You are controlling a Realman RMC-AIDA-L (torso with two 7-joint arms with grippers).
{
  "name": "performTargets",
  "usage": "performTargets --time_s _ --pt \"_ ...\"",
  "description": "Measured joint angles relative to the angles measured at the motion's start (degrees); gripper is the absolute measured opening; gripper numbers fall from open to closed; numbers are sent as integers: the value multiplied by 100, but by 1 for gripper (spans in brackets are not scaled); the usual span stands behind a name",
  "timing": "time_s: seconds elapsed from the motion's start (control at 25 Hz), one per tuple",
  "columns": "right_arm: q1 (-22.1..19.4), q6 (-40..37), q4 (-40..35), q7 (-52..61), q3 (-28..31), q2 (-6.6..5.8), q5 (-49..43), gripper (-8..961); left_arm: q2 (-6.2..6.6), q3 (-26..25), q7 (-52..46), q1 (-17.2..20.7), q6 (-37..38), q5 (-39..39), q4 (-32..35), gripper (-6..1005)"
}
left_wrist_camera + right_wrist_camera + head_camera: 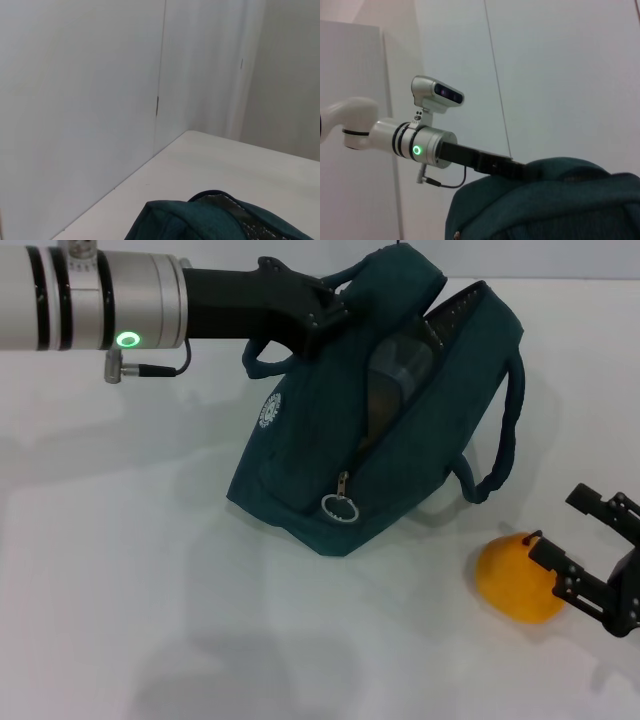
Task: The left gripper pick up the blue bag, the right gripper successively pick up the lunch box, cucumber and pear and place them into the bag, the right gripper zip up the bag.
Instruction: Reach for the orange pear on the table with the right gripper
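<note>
The blue bag (300,470) stands tilted on the white table, its zip open. My left gripper (325,315) is shut on the bag's cloth and holds its top up. Through the opening I see the clear lunch box (402,375). A dark long shape lies beside it, and I cannot tell whether it is the cucumber. The orange-yellow pear (512,582) lies on the table to the right of the bag. My right gripper (585,540) is open just beside the pear, one finger at its side. The bag shows in both wrist views (215,220) (545,205), and the right wrist view shows the left gripper (517,170).
The zip's ring pull (340,508) hangs at the bag's near end. The second handle strap (505,440) hangs loose on the bag's right side. The white table (150,590) stretches to the left and front. A pale wall (100,100) stands behind the table.
</note>
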Motion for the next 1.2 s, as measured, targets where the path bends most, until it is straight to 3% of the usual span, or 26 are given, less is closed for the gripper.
performTargets --time_s 1.2 --pt "162 519 72 -112 -68 20 -65 664 2 -26 58 25 0 -1 -1 49"
